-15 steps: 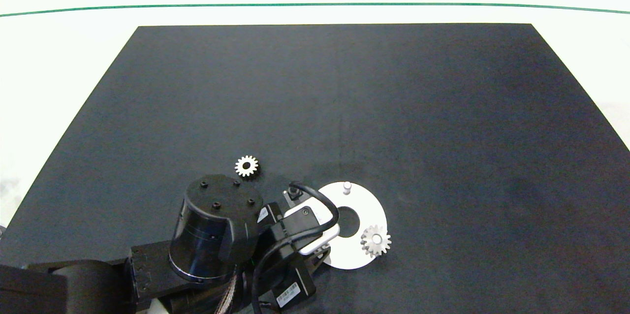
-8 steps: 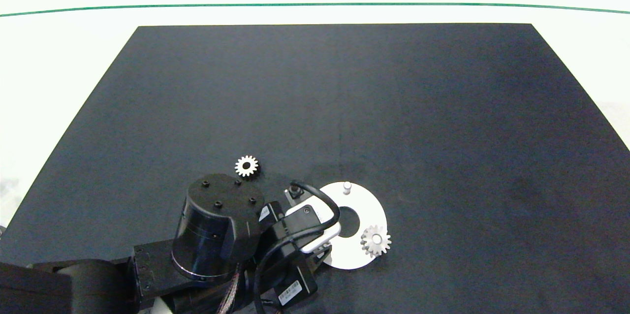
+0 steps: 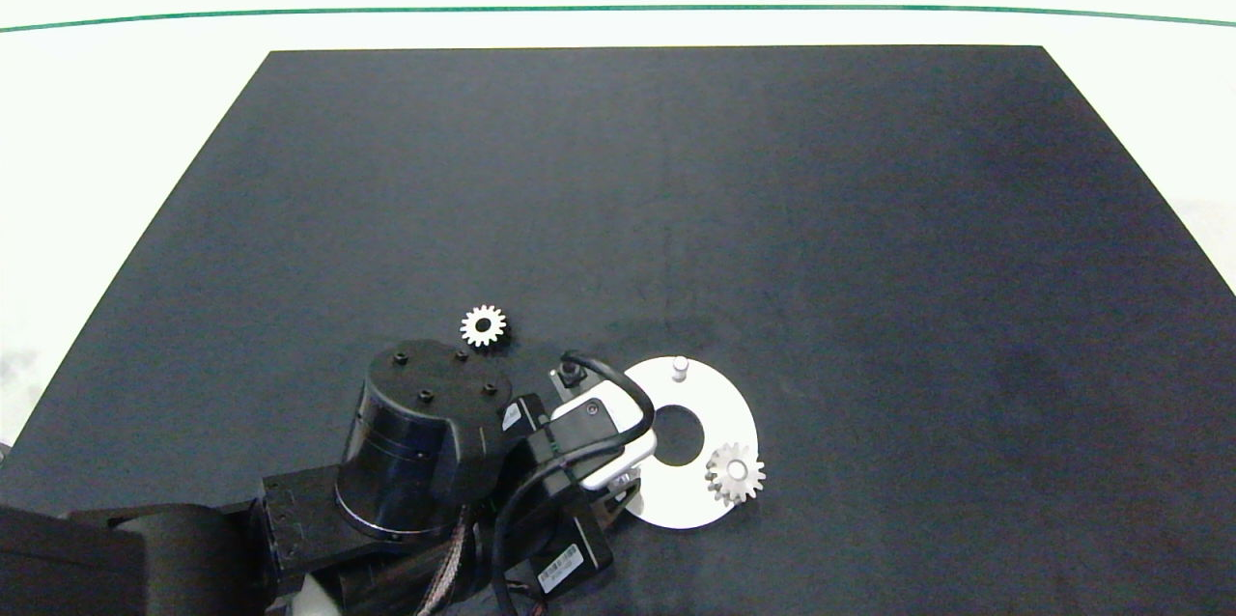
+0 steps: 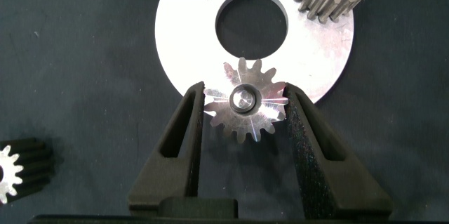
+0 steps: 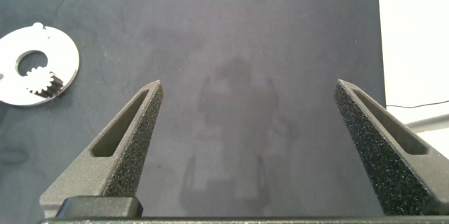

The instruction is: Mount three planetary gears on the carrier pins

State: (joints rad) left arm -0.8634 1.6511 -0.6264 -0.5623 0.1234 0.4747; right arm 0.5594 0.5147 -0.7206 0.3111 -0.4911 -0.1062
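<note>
Sitting on its pin, a gear (image 4: pixel 245 107) is flanked by the left gripper (image 4: pixel 245 104); the jaws lie at the teeth on either side, though pressure cannot be judged; a second gear (image 3: pixel 735 473) is seated on the disc (image 3: pixel 719 399); one pin (image 3: pixel 680 366) is bare; the third gear (image 3: pixel 483 325) lies on the desk just beyond the left arm, so that arm is judged nearer; the right gripper (image 5: pixel 249 104) hangs wide open, empty, well off.

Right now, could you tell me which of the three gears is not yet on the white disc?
The gear lying alone on the black mat, beyond the left gripper; the others sit on pins.
</note>
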